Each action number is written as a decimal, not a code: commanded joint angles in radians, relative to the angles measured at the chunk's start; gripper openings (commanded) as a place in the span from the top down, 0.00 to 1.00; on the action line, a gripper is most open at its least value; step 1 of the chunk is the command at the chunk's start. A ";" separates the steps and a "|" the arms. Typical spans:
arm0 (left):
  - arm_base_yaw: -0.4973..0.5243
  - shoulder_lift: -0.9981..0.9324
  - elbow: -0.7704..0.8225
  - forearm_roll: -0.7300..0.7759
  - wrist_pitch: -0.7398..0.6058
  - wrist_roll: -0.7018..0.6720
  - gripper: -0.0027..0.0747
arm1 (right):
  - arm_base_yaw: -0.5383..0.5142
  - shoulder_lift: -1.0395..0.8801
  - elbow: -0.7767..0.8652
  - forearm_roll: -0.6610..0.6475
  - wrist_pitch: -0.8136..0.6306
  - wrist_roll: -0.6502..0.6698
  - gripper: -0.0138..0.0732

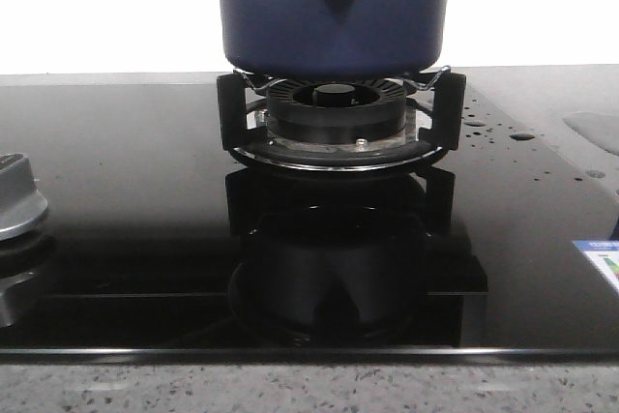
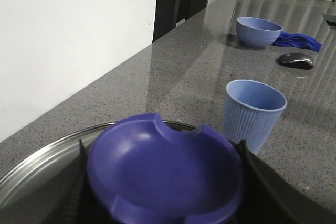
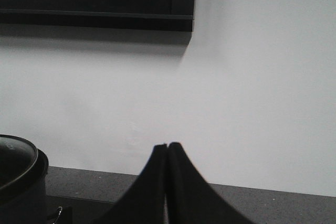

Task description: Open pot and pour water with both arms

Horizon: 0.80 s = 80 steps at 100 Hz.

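Observation:
The dark navy-blue pot (image 1: pixel 334 12) sits on the burner (image 1: pixel 338 113) at the back centre of the black glass hob; its top is cut off in the front view. In the left wrist view my left gripper (image 2: pixel 163 142) is shut on the round purple-blue knob (image 2: pixel 163 174) of a lid, whose steel rim (image 2: pixel 47 153) shows behind it over the grey counter. My right gripper (image 3: pixel 168 145) is shut and empty, facing a white wall. The pot's dark rim (image 3: pixel 16 171) shows at the edge of the right wrist view, apart from the fingers. Neither gripper shows in the front view.
A light blue ribbed cup (image 2: pixel 255 111) stands on the counter just beyond the lid. Farther off are a blue bowl (image 2: pixel 258 31), a blue cloth (image 2: pixel 299 40) and a computer mouse (image 2: pixel 296 60). A silver stove knob (image 1: pixel 14 200) is at the hob's left; water drops (image 1: pixel 522 135) lie at its right.

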 commanded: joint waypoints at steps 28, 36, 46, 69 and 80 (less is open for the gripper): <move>-0.036 -0.031 -0.057 -0.098 -0.069 0.031 0.40 | 0.005 -0.002 -0.029 0.022 -0.040 0.008 0.92; -0.036 -0.031 -0.057 -0.098 -0.077 0.023 0.26 | 0.005 -0.002 -0.029 0.022 -0.040 0.008 0.92; -0.036 -0.033 -0.057 -0.105 -0.046 0.021 0.21 | 0.005 -0.002 -0.029 0.022 -0.040 0.008 0.92; 0.010 -0.160 -0.059 -0.144 0.022 -0.001 0.36 | 0.026 -0.002 -0.029 0.022 -0.026 0.008 0.92; 0.081 -0.279 -0.055 -0.067 -0.025 -0.083 0.62 | 0.088 -0.002 -0.029 -0.056 0.009 0.008 0.92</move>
